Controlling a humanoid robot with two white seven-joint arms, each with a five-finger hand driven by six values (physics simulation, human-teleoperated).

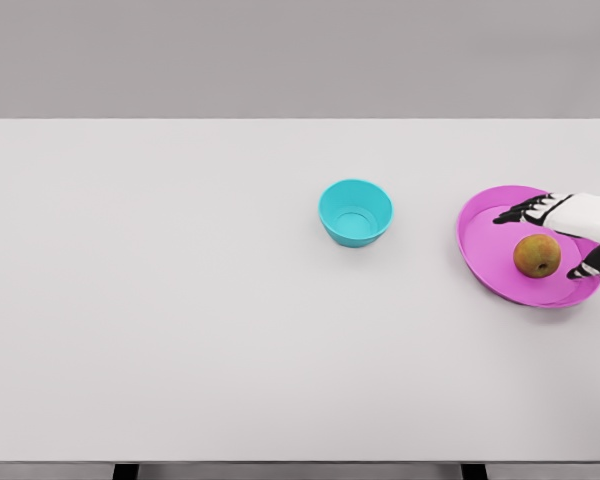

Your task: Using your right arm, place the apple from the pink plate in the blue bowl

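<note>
Apple (537, 255) sits on your pink plate (485, 245) near worktop (180, 300) right edge; right hand (570, 232) spread around it, not touching; blue bowl (355, 212) left, clear path.

Bright, even, sharp simulator render with only faint shadows.

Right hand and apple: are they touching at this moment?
Cannot tell. In the head view the right hand has its fingers spread around the apple on the pink plate, but neither a gap nor contact shows plainly.
</note>
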